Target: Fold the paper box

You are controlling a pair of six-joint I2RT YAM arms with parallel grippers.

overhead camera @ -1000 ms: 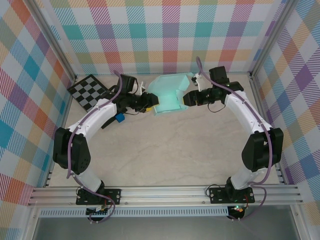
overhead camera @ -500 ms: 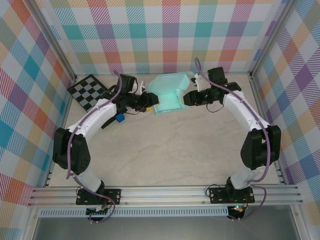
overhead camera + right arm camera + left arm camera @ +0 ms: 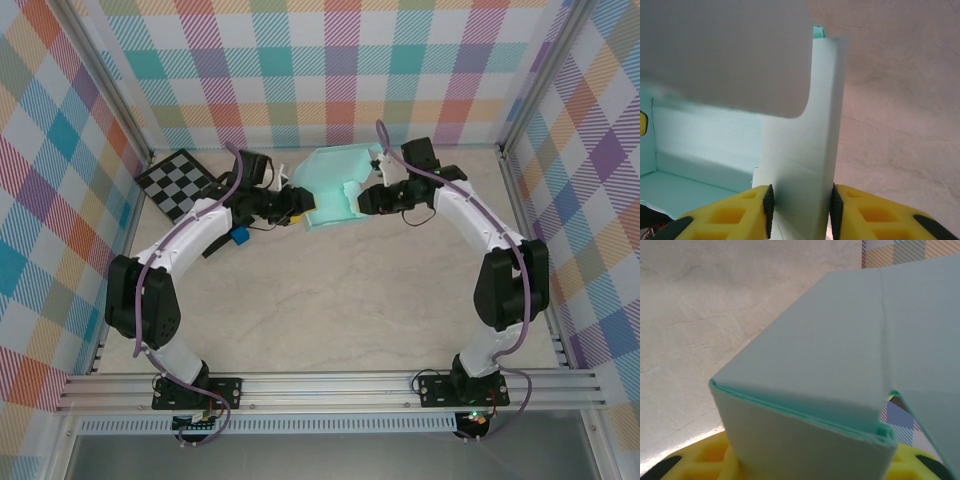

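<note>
The paper box (image 3: 335, 188) is pale mint card, partly folded up, and is held above the back middle of the table with a flap raised at its far side. My left gripper (image 3: 300, 206) is shut on its left wall; in the left wrist view the folded wall (image 3: 805, 440) sits between the yellow fingers (image 3: 695, 465). At the box's right wall is my right gripper (image 3: 366, 198). In the right wrist view its black pads (image 3: 769, 204) stand either side of that upright double wall (image 3: 805, 150), the right gripper (image 3: 801, 207) still part open. A curved flap (image 3: 725, 55) hangs overhead.
A black-and-white checkerboard (image 3: 180, 182) lies at the back left. A small blue cube (image 3: 241, 236) rests by the left forearm. Plaid walls and aluminium posts enclose the table; a frame rail (image 3: 330, 388) runs along the near edge. Bare marbled tabletop (image 3: 340, 300) lies in front of the box.
My right gripper has moved left onto the box's right wall and partly closed around it. The left arm has held still with its grip on the box.
</note>
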